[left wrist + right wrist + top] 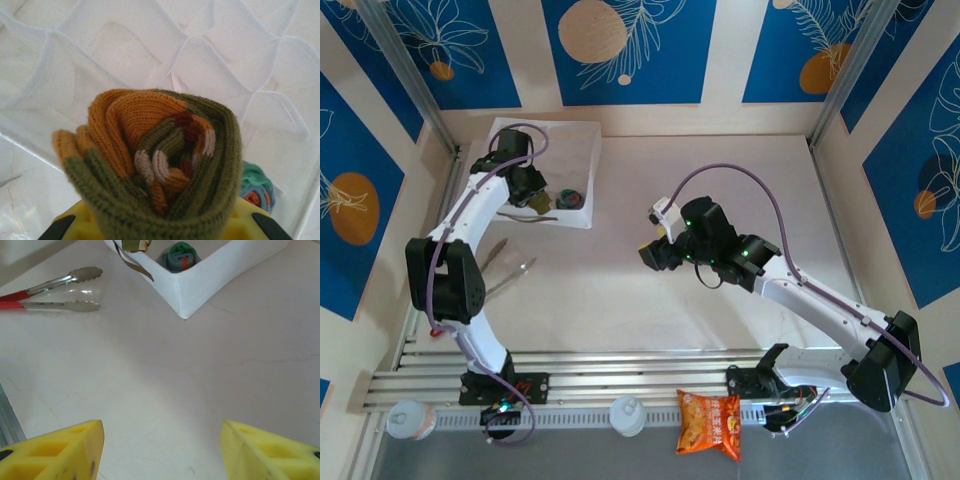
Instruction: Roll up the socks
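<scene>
Only the yellow finger (75,221) bases of the left gripper (160,222) show at the bottom edge. It seems clenched on the olive-brown sock (160,165), 1 tight knitted spiral above the white honeycomb organizer (100,50). The grey-blue sock (256,186), rolled, peeks out lower right, half hidden. The right gripper (162,450) gapes, grasping nothing, over the smooth table (150,375).

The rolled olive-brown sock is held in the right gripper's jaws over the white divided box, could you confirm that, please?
Not quite: the left gripper holds the rolled olive-brown sock over the white divided box, as the left wrist view shows.
</scene>
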